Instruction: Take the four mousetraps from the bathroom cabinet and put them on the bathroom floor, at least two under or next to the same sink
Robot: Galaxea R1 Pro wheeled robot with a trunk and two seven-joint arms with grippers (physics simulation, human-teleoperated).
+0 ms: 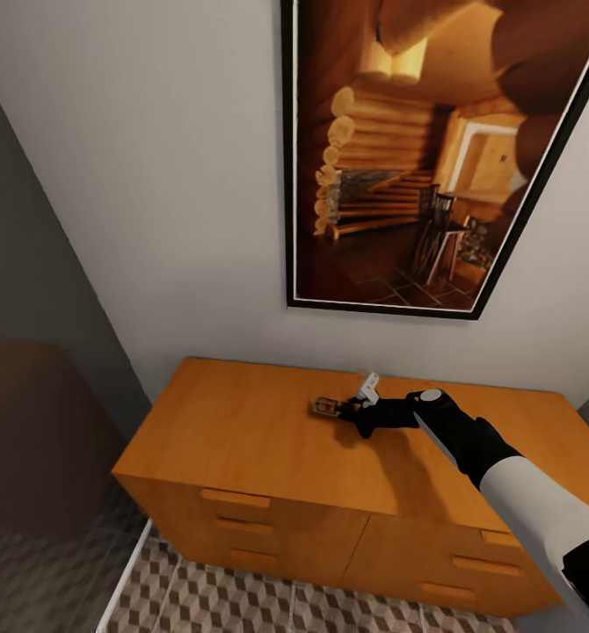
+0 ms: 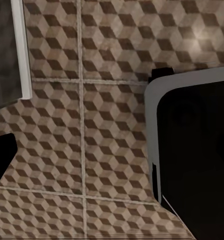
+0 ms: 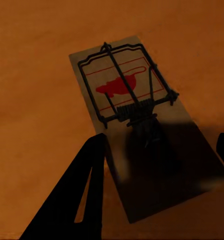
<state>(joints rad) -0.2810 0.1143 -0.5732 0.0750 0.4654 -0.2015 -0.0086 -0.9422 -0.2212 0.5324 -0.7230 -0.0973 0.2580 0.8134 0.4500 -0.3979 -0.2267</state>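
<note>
I have the black right gripper low over a small flat brown wooden mousetrap held just above the flat top of the wide orange-brown wooden cabinet; its fingers stand apart, straddling the board's near end, gripping it by its side edges; beneath the left wrist I see cube-patterned floor tiles; that gripper's spread I cannot tell.

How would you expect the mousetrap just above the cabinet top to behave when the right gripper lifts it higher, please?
The mousetrap looks like a thin, stiff board, so probably light and unbending. Held just above the cabinet, it may slide rather than tip. Its wire frame might snag the right gripper.
</note>
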